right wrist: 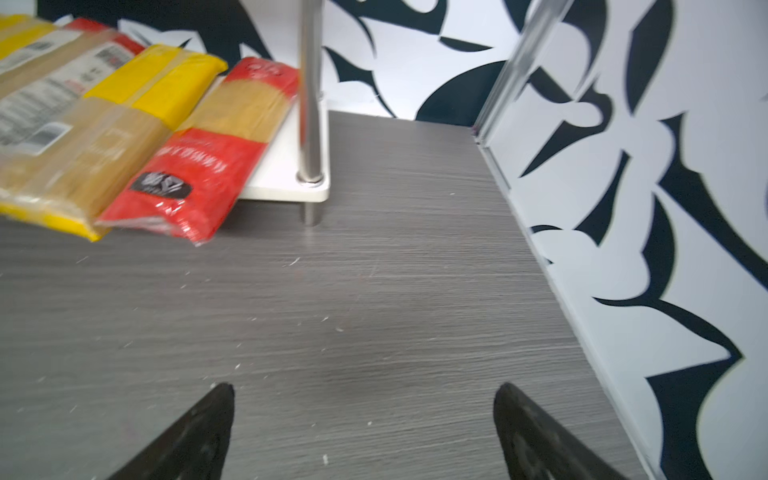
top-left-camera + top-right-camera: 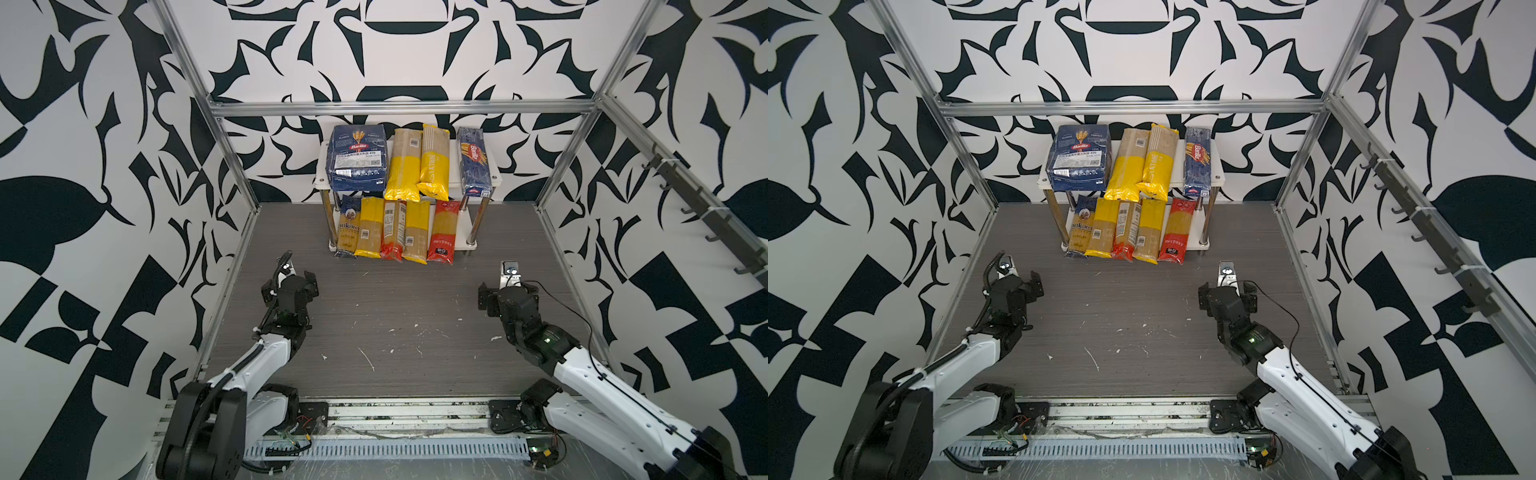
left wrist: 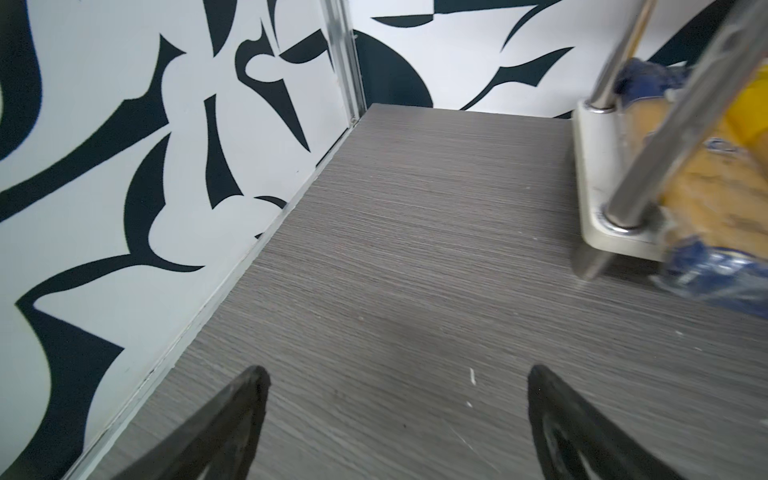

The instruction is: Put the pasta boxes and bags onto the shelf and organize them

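Note:
The shelf (image 2: 496,176) stands at the back centre in both top views. Its upper board carries the wide Barilla pasta box (image 2: 357,158), two yellow bags (image 2: 405,166) and the narrow Barilla box (image 2: 473,162). Several bags lie side by side on the lower board, from the blue-topped ankara bag (image 2: 348,230) to a red bag (image 2: 444,235), and their front ends hang over the edge. My left gripper (image 2: 289,286) (image 3: 397,374) and right gripper (image 2: 506,293) (image 1: 365,388) hover open and empty above the tabletop, short of the shelf. The right wrist view shows the red bag (image 1: 199,166) and a chrome post (image 1: 309,104).
Aluminium frame rails (image 2: 399,109) and black-and-white patterned walls enclose the grey wood-grain tabletop (image 2: 395,324). A rail with dark hooks (image 2: 706,208) runs along the right wall. A slotted cable duct (image 2: 399,449) lies along the front edge between the arm bases.

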Motion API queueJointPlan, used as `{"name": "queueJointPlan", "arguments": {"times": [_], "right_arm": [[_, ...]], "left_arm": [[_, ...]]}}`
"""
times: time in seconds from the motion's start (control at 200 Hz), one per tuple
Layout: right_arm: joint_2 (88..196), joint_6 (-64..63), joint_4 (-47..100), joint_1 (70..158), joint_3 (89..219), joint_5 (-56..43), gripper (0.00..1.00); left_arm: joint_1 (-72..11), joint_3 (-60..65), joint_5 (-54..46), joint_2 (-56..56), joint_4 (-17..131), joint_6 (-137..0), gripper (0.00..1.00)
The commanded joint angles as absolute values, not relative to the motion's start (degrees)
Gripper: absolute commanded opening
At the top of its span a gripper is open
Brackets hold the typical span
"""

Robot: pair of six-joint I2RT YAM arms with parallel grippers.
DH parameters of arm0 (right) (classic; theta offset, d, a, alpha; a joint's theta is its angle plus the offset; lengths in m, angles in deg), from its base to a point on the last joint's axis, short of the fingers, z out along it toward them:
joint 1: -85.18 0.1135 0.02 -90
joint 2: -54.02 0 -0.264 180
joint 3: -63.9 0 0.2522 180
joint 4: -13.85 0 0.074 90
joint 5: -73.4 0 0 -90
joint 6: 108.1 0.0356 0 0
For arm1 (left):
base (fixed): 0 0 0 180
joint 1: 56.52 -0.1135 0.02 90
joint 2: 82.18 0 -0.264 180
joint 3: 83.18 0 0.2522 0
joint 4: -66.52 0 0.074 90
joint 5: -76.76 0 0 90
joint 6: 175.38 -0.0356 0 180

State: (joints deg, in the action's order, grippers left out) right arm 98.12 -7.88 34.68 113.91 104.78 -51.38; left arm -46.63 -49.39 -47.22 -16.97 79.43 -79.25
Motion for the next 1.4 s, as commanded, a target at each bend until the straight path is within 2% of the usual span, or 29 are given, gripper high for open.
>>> {"name": "queueJointPlan", "arguments": {"times": [0.0,0.175,0.31,0.415,0.635,0.795,0.9,0.98,1.055,1.115,1.18,1.235,1.3,1.395], "right_arm": [[96.4,-12.4,23.7,109.9,101.5,-51.5,1.00],[100.4,-11.5,18.9,94.8,102.0,-41.8,1.00],[103.3,-9.0,12.5,84.3,99.7,-35.2,1.00],[109.0,-6.4,4.2,79.1,97.4,-26.7,1.00],[124.9,-5.6,-15.1,78.8,94.3,-19.9,1.00],[129.6,-8.2,-18.3,78.8,94.9,-17.5,1.00],[136.7,-7.3,-31.5,78.8,91.6,-16.0,1.00],[135.6,-9.3,-24.2,79.6,94.1,-15.7,1.00],[138.9,-12.7,-26.8,82.5,94.5,-14.6,1.00],[145.1,-15.7,-36.2,86.2,94.0,-17.3,1.00],[141.6,-17.6,-25.6,87.6,95.9,-19.2,1.00],[143.6,-18.1,-28.8,87.9,96.4,-18.5,1.00],[142.8,-17.8,-22.4,87.8,98.6,-19.4,1.00],[143.3,-17.6,-24.6,87.7,98.2,-19.1,1.00]], "left_arm": [[-50.5,-51.6,-43.4,-13.3,92.5,-81.8,0.99],[-55.5,-57.3,-38.0,-3.7,114.5,-79.2,0.99],[-57.5,-56.6,-35.5,4.8,121.6,-78.3,1.00],[-57.6,-55.2,-34.5,7.5,120.5,-78.0,0.99],[-58.5,-51.0,-31.4,7.7,112.5,-78.2,0.99],[-58.5,-50.5,-30.2,7.6,111.6,-78.5,1.00],[-58.8,-50.1,-29.2,7.5,110.7,-78.7,0.99],[-58.9,-48.8,-28.4,7.5,107.9,-78.7,0.99],[-59.1,-48.8,-28.0,7.4,107.8,-78.8,0.99],[-59.1,-48.9,-28.0,7.5,108.1,-78.7,1.00],[-59.2,-48.9,-27.9,7.4,108.0,-78.7,0.99],[-59.1,-48.8,-28.0,7.6,108.0,-78.7,1.00],[-59.1,-48.5,-27.7,7.6,107.3,-78.7,0.99],[-59.4,-48.3,-27.2,7.6,107.0,-78.6,1.00]]}}
